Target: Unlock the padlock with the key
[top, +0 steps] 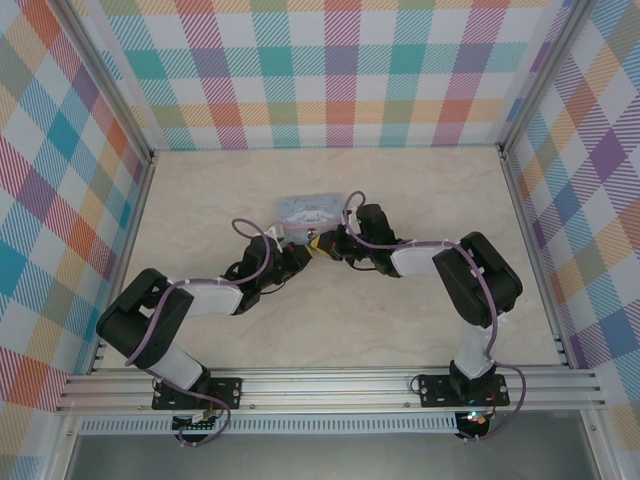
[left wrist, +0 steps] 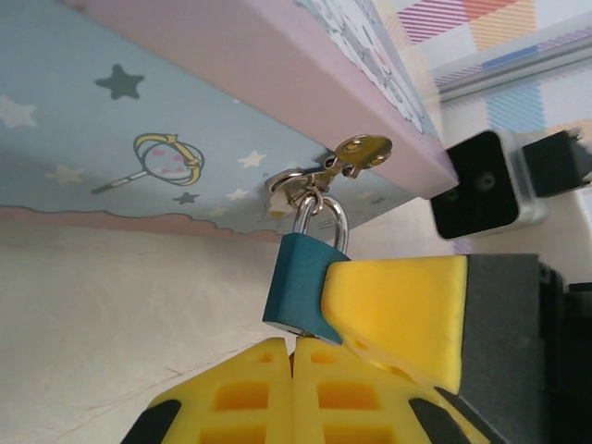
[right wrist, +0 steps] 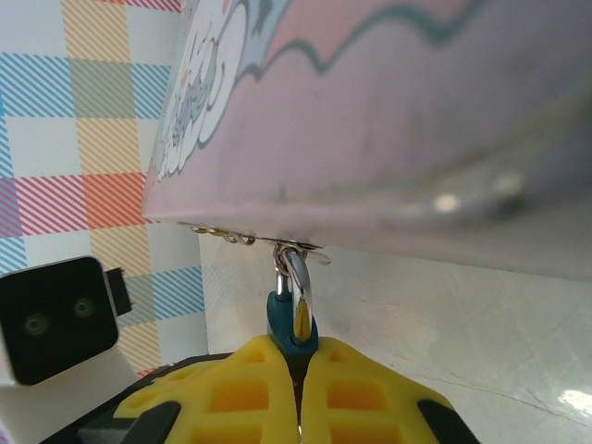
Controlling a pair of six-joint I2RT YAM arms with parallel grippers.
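padlock (left wrist: pixel 298 277) hangs from the tin (left wrist: pixel 139 111) — right hand (right wrist: pixel 298 356) pinches it, left hand (left wrist: pixel 292 356) pressed together below.

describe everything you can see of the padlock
The padlock is tiny: a dark teal boxy body and a thin, shiny silver shackle, which looks closed and is hooked through the small clasp on the light-blue cartoon tin. The right gripper is shut on its body; the left gripper, shut, sits just at its bottom end.
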